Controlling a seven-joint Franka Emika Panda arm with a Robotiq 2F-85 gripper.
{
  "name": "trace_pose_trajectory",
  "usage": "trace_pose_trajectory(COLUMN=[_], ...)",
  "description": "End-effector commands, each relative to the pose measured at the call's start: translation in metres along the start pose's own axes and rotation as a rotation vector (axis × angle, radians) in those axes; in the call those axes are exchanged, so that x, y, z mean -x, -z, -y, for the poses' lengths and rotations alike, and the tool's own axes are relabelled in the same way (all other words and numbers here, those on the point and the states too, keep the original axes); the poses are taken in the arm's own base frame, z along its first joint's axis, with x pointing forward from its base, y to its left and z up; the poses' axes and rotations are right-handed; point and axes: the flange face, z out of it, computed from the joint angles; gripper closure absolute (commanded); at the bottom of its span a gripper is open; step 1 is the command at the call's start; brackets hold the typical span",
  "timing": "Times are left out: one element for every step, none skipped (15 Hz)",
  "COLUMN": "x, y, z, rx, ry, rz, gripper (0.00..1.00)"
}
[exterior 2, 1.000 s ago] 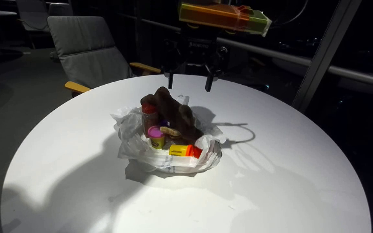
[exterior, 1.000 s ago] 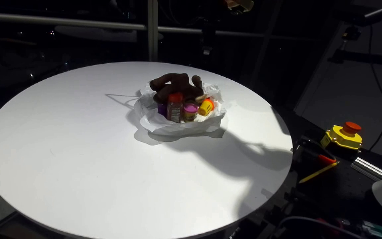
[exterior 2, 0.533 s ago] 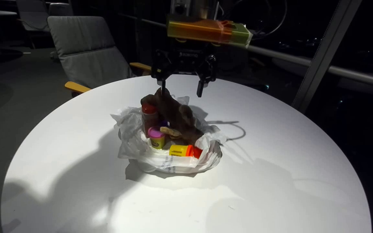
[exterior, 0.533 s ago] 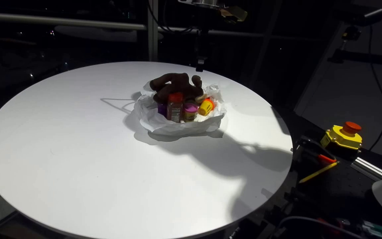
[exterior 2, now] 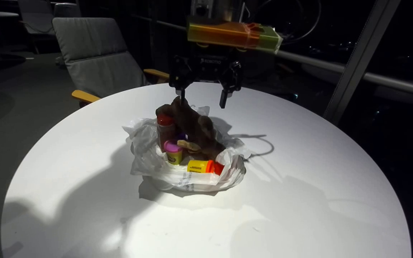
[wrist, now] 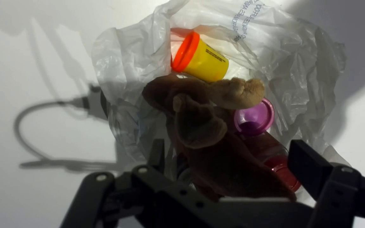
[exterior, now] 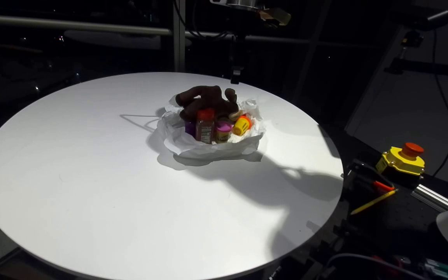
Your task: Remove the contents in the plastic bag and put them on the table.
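Judged at start: plush toy [exterior 2: 191,123], red-lidded jar [exterior 2: 165,132], orange-lidded tub [exterior 2: 198,166], pink-lidded tub [exterior 2: 173,154] all inside bag [exterior 2: 172,181] on surface [exterior: 91,186] (purple piece [exterior: 189,128] too, too dark to identify). Pincer [exterior 2: 203,101] spread apart above bag, nothing gripped. Remaining: all unloading.

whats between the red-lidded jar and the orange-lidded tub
The pink-lidded tub stands between the jar and the orange-lidded tub in both exterior views; the wrist view also shows the plush toy's tan paw in between.
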Motion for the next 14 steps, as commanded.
trace_pose_trajectory(x=[0.0, 0.0, -0.01, -0.016, -0.027, -0.035, -0.043, -0.051, -0.059, -0.064, -0.067, -0.069, -0.069, -0.069], y=[0.0, 0.0, -0.001, -0.001, -0.006, -0.011, -0.02, -0.025, -0.036, -0.043, -0.049, -0.052, -0.056, -0.057], z=[0.0, 0.0, 0.009, 0.012, 0.019, 0.026, 0.034, 0.042, 0.046, 0.049, 0.05, 0.051, 0.051, 0.05], rx=[0.0, 0.0, 0.015, 0.016, 0.011, 0.013, 0.001, -0.005, 0.006, 0.008, 0.015, 0.012, 0.015, 0.023], ry=[0.0, 0.0, 0.034, 0.054, 0.09, 0.116, 0.156, 0.187, 0.202, 0.207, 0.208, 0.216, 0.22, 0.218], rz=[0.0, 0.0, -0.021, -0.028, -0.031, -0.033, -0.032, -0.035, -0.032, -0.029, -0.03, -0.035, -0.037, -0.04], gripper=[0.0, 0.0, 0.0, 0.0, 0.0, 0.0, 0.0, 0.0, 0.0, 0.0, 0.0, 0.03, 0.26, 0.27])
